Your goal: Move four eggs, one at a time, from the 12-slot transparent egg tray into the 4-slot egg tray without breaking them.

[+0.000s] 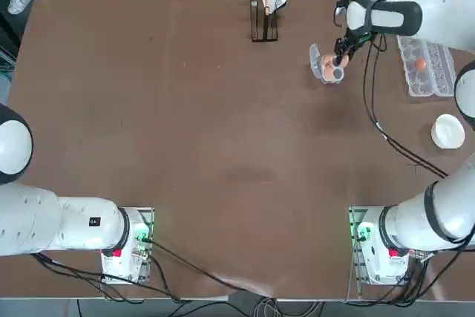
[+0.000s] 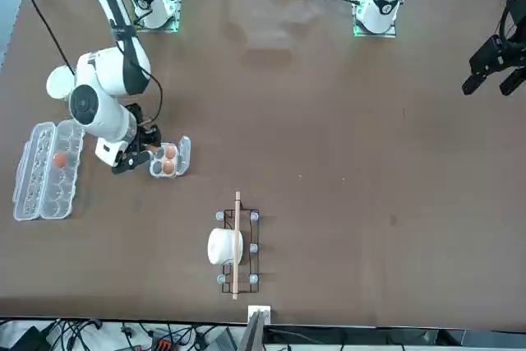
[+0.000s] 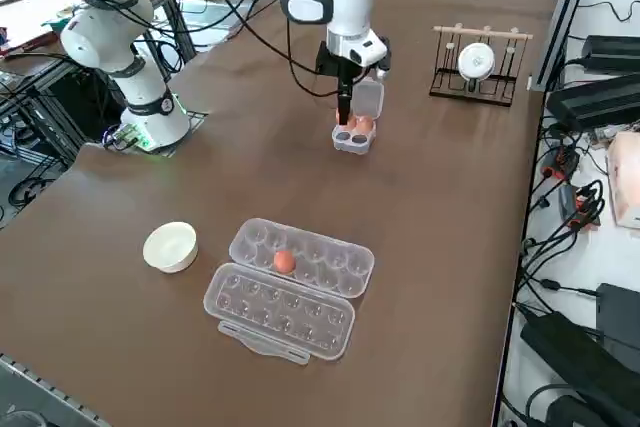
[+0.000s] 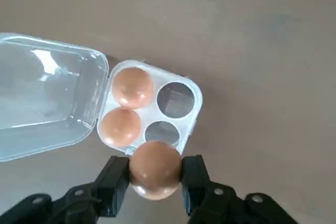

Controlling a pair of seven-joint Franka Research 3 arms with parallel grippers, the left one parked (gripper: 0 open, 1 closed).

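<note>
two black fingers (image 4: 195, 177) of the right hand (image 4: 155, 174) are clamped on a brown egg (image 4: 155, 169), seen close in the wrist view, with the small four-cup tray (image 4: 188, 124) just beyond it on the brown tabletop (image 4: 252, 40). two eggs (image 4: 132, 87) already fill the cups beside the tray's open lid flap (image 4: 47, 95); the two cups on the far side from the flap sit empty, and the nearer empty cup (image 4: 161, 131) lies just past the held egg, partly covered by it. that is the relation the coming move appears to turn on: the egg hangs over the tray's edge, not yet centred on a cup, so a short shift toward the tray and a straight descent look needed. from the side, the hand (image 3: 344, 115) points down over the tray (image 3: 352, 137).

well apart, at the robot's right, the long clear carton (image 3: 290, 287) lies open with one egg (image 3: 284, 262) left in it, next to a white bowl (image 3: 170, 246).

how high the held egg rides above the cups cannot be judged from these views. its long axis is hard to read in the grip. overhead, the hand and much of the small tray (image 1: 318, 57) are in view.
</note>
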